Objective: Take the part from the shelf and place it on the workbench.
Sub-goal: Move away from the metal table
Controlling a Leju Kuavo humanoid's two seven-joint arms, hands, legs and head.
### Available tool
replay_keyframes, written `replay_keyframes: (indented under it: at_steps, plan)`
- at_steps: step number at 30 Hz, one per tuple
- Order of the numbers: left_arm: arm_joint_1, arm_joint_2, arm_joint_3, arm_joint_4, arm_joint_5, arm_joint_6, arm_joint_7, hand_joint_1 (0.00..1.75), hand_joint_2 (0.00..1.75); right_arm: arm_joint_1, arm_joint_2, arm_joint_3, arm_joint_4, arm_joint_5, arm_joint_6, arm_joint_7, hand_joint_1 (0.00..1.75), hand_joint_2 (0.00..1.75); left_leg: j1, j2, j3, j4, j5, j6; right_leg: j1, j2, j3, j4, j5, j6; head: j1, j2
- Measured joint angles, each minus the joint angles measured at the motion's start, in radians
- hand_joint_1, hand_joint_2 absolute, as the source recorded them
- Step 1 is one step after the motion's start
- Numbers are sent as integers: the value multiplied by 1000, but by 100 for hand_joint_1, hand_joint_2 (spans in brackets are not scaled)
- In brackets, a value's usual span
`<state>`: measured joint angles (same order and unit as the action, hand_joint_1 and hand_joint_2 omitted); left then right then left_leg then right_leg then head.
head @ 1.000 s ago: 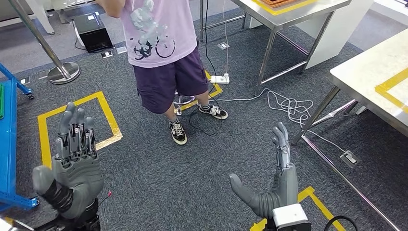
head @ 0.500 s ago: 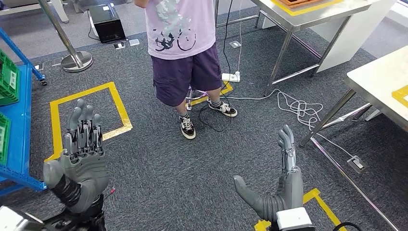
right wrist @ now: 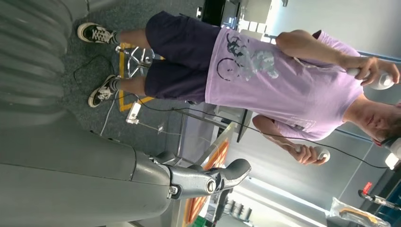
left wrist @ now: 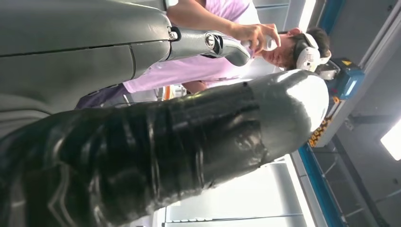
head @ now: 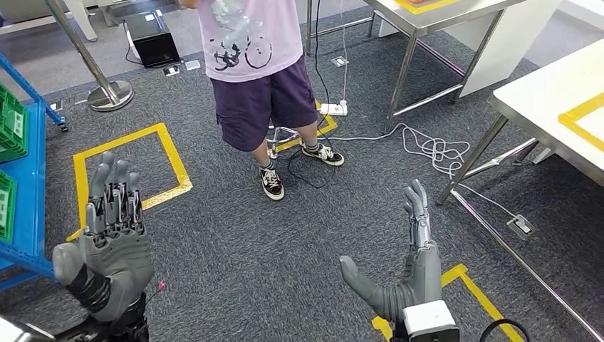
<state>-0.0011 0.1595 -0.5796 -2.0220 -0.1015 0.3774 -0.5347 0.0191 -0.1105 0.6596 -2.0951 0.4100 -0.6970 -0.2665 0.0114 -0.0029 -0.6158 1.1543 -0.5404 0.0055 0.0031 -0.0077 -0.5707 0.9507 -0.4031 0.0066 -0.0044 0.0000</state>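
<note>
Blue shelf (head: 21, 214) is sitting at the left edge of the head view, with green crates (head: 13, 125) on its levels. Can't make out the part itself from here, presumably it's somewhere on that shelf, hidden or out of frame.

Left hand (head: 110, 249) is raised at lower left, palm up, fingers (head: 114, 192) straight and apart, holding nothing. Right hand (head: 406, 278) is at lower centre-right, edge-on, fingers (head: 418, 210) extended, thumb out to the side, also holding nothing. Wrist views are agreeing: the thumbs are standing clear with nothing between them and the palm.

Judging the step: we're in the approach phase, no pickup started. Both hands are hovering over grey carpet (head: 271, 249), well apart from the shelf.

A person in a lilac T-shirt (head: 253, 43) and purple shorts is standing upper centre, holding white controllers (right wrist: 380, 80) in the right wrist view. Yellow tape square (head: 167, 160) is marking the floor just beside the shelf. Steel-legged surface (head: 427, 21) is at upper right and a pale surface with yellow tape (head: 555, 107) at right edge; one of these is probably the workbench.

Next move is calling for turning the body toward the shelf, probably squaring up on the tape square, then locating the part before reaching. White cable (head: 427, 149) is lying on the floor near the steel-legged surface: trip risk on the carry-back.
</note>
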Motion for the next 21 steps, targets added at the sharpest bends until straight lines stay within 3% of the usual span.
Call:
replay_keyframes:
  at_steps: [2,3,6,8,10,12,17,18,21]
  plan:
    - [-2,0,0,0,0,0,0,0,0,0,0,0,0,-7,0,-7,0,175,-2,2,86,-138,28,8,2,1,-13,6,9,7,-7,0]
    - [-3,0,0,0,0,0,-1,0,0,0,1,0,0,-9,0,-10,0,175,-3,2,106,-173,33,13,3,1,-17,8,14,13,-7,0]
    - [-3,0,0,0,0,1,-1,0,0,1,2,0,0,-16,0,-18,0,175,-8,1,105,-188,48,32,0,2,-23,7,26,30,-2,0]
    - [-4,0,0,0,0,1,-1,0,0,1,2,-1,0,-18,0,-21,0,175,-5,4,104,-194,64,45,-3,3,-45,43,-10,41,3,0]
    - [-5,0,0,0,0,1,-1,0,0,2,2,-1,0,-21,0,-23,0,175,-4,7,92,-195,79,51,-6,5,-88,159,-97,50,14,0]
    - [-5,0,0,0,0,1,-1,0,0,2,2,-2,0,-22,0,-23,0,175,-4,8,79,-193,88,52,-9,5,-117,259,-154,55,21,0]
    - [-4,0,0,0,0,1,-1,0,0,3,2,-2,0,-22,0,-23,0,175,-4,10,70,-191,93,52,-9,5,-129,312,-173,56,23,0]
    - [-4,0,0,1,0,1,-1,0,0,3,2,-2,0,-22,0,-23,0,175,-4,10,65,-190,95,52,-9,5,-125,319,-171,56,25,0]
    - [-4,0,0,1,0,2,-3,0,0,1,2,-2,0,-24,0,-25,0,175,-4,15,42,-188,116,34,2,4,38,77,-94,32,36,0]
